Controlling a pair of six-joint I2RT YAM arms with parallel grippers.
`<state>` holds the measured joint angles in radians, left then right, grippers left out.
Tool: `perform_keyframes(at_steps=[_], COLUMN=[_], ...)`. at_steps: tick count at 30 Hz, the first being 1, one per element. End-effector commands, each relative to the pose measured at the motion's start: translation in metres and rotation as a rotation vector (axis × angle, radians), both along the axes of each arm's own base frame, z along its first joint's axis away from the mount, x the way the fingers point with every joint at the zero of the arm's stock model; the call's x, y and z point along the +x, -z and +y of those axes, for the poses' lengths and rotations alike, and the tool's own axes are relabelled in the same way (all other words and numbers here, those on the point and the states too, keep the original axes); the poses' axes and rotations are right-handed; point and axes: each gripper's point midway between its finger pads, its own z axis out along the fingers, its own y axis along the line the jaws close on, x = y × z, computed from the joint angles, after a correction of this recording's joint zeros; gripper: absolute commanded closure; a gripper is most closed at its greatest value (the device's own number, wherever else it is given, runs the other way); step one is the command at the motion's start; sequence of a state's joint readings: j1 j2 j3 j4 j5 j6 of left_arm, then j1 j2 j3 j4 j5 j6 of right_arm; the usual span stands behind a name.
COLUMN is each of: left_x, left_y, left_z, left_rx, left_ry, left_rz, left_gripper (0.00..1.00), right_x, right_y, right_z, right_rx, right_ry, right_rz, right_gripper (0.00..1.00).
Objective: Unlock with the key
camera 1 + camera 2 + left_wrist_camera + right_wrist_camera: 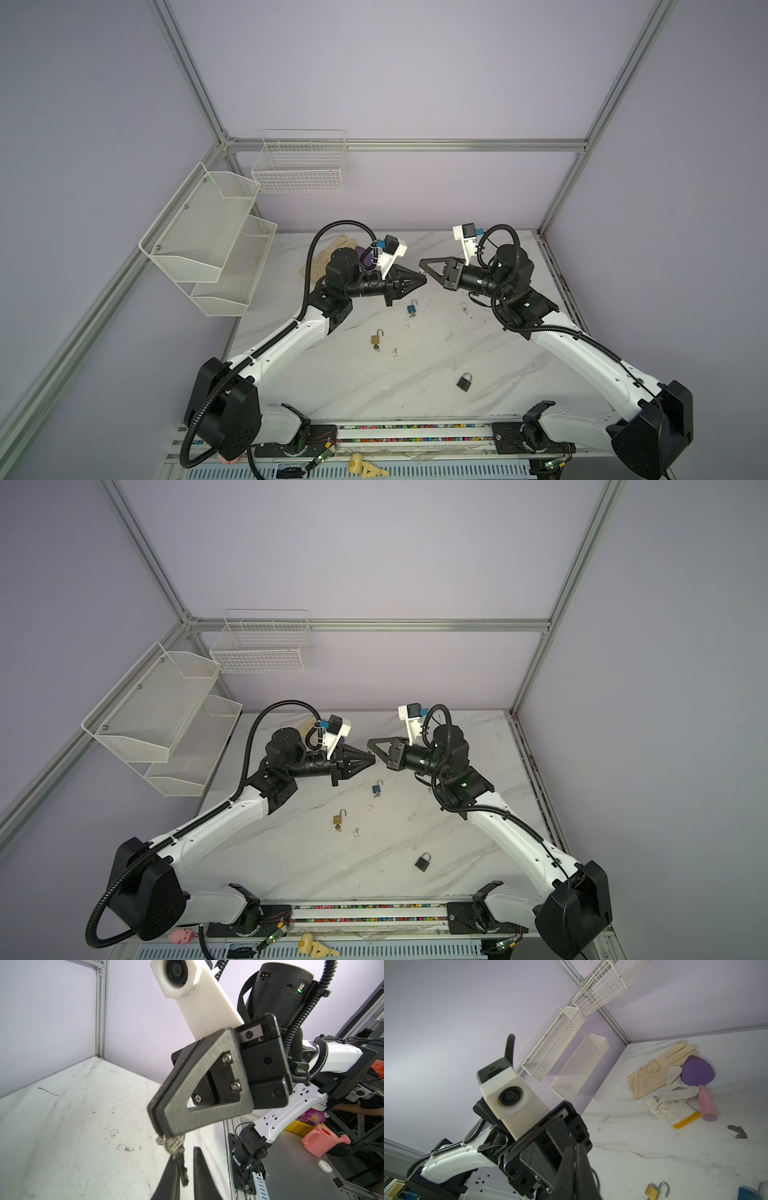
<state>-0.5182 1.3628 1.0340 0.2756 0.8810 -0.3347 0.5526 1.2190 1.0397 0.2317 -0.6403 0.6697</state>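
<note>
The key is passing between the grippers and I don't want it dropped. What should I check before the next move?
1. Right gripper shut on the key at its head: ok.
2. Key blade inside the left gripper: ok.
3. Left gripper's hold firm enough for the right to release: cannot tell.
4. Black padlock locked, lying free on the table: ok.
5. Brass padlock and blue padlock open: ok.
6. Key matches the black padlock: cannot tell.

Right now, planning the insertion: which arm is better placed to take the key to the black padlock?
Right, probably: the right fingers pinch the key by its head, and the black padlock lies nearer that arm. The left fingers sit at the blade.
</note>
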Motion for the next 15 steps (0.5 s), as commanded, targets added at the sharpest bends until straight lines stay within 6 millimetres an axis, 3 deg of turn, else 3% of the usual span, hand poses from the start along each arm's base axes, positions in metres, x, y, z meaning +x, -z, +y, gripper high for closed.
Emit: perform_keyframes(at_steps=[1, 3, 8, 13, 15], left_x=[-0.007, -0.006, -0.009, -0.013, -0.013], left_y=[-0.008, -0.007, -0.005, -0.003, -0.004], left_z=[-0.001, -0.001, 0.002, 0.002, 0.002], left_rx=[-0.027, -0.021, 0.013, 0.054, 0.063], left_ry=[0.018, 0.013, 0.016, 0.038, 0.043], left_rz=[-0.038, -0.036, -0.054, -0.077, -0.088], left_gripper=[0.94, 1.00, 1.00, 1.00, 1.00], right_x=[-0.003, -0.004, -0.008, -0.014, -0.015], right_y=[-0.011, -0.009, -0.008, -0.004, 0.002], right_z=[-0.003, -0.002, 0.000, 0.002, 0.003], right_rx=[0.032, 0.026, 0.010, -0.019, -0.046], right_ry=[0.016, 0.009, -0.024, -0.082, -0.097], right_rz=[-0.037, -0.035, -0.044, -0.062, -0.061], right_gripper=[1.00, 1.00, 1.00, 0.73, 0.70])
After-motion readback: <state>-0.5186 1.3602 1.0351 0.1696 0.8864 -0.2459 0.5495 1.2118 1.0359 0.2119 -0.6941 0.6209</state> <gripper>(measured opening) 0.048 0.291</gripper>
